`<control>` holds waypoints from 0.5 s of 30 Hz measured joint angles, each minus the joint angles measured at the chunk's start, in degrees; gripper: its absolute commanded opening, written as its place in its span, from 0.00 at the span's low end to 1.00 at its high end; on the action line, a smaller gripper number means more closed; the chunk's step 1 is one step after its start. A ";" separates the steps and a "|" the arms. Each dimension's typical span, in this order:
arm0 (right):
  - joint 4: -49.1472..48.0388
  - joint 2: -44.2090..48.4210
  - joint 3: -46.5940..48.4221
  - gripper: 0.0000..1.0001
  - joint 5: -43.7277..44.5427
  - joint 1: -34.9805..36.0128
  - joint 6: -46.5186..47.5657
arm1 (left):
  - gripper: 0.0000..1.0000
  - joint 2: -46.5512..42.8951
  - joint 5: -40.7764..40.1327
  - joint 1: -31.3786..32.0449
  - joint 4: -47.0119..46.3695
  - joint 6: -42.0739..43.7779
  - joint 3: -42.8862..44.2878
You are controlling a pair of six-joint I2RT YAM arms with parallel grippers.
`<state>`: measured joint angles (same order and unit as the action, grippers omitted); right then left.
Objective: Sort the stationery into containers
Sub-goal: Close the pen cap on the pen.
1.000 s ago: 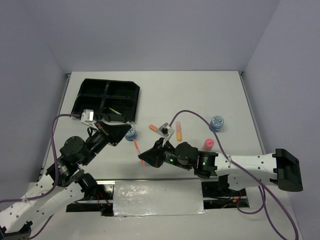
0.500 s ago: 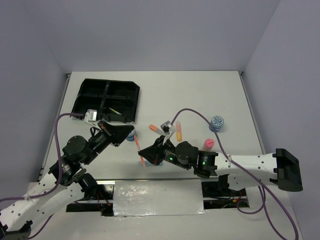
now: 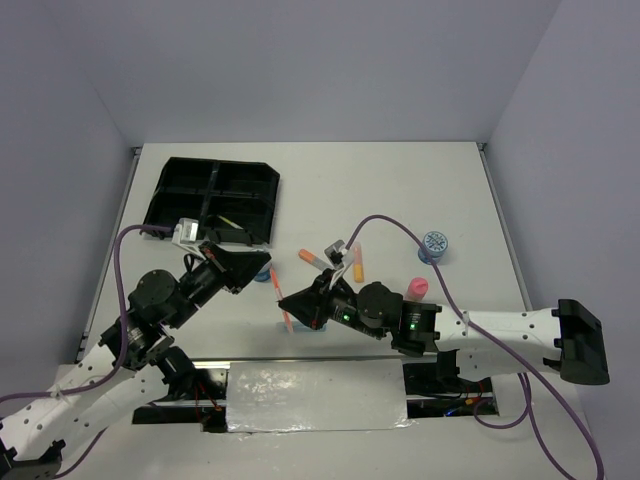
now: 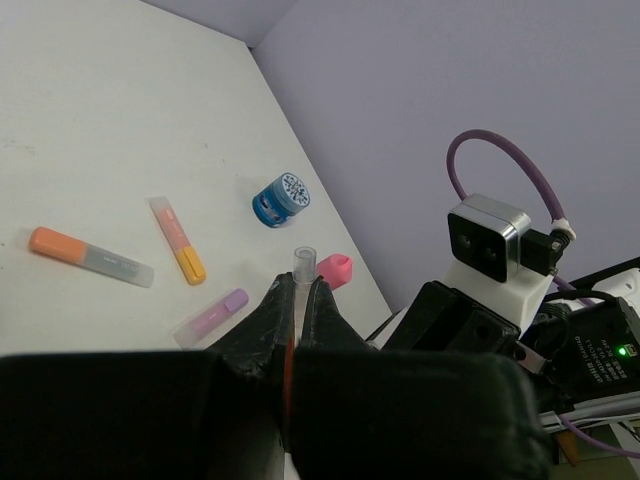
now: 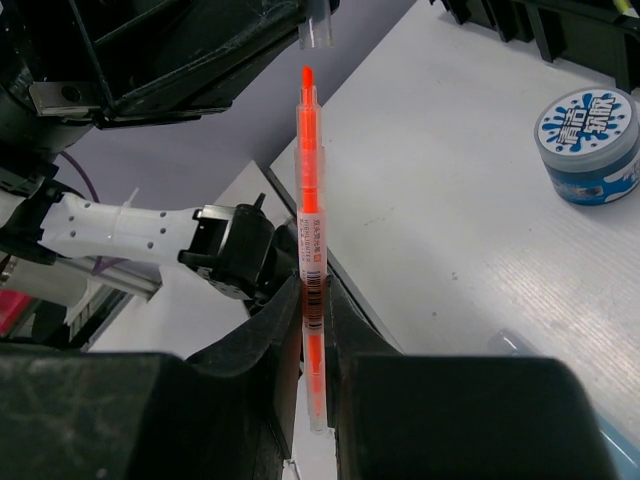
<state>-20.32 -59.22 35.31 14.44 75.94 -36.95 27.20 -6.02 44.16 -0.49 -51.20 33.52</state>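
Observation:
My right gripper (image 5: 312, 285) is shut on a thin orange pen (image 5: 308, 190) that stands uncapped, tip pointing at the left gripper. My left gripper (image 4: 298, 283) is shut on the pen's clear cap (image 4: 304, 262), which hangs just beyond the tip (image 5: 315, 25). In the top view the pen (image 3: 277, 298) sits between the left gripper (image 3: 266, 268) and the right gripper (image 3: 287, 304), above the table's near middle. The black divided tray (image 3: 215, 200) lies at the far left. Loose on the table are two orange highlighters (image 3: 312, 257) (image 3: 357, 262), a purple highlighter (image 4: 212, 314), a blue jar and a pink-capped bottle (image 3: 417, 289).
A second blue jar lies under the two grippers, mostly hidden in the top view. Purple cables loop above both arms. The table's near edge runs close below the grippers, with a foil-covered strip (image 3: 315, 395) between the arm bases.
Both arms have shifted slightly; the right gripper and its pen have risen a little. The grips on pen and cap are unchanged.

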 measured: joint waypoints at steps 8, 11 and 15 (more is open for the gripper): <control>0.24 0.00 0.00 0.00 0.42 0.00 0.92 | 0.00 0.70 1.36 0.00 -0.57 -0.07 0.00; 0.39 0.00 0.04 0.00 0.74 0.00 1.31 | 0.00 0.87 1.84 0.00 -0.68 -0.04 0.00; 0.92 0.02 0.28 0.00 1.46 0.00 1.95 | 0.00 0.87 2.14 0.00 -0.76 -0.02 0.00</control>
<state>-19.40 -59.20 35.59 15.90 75.94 -35.00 28.08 -3.88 44.16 -1.26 -51.22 33.52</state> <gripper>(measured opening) 0.171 0.071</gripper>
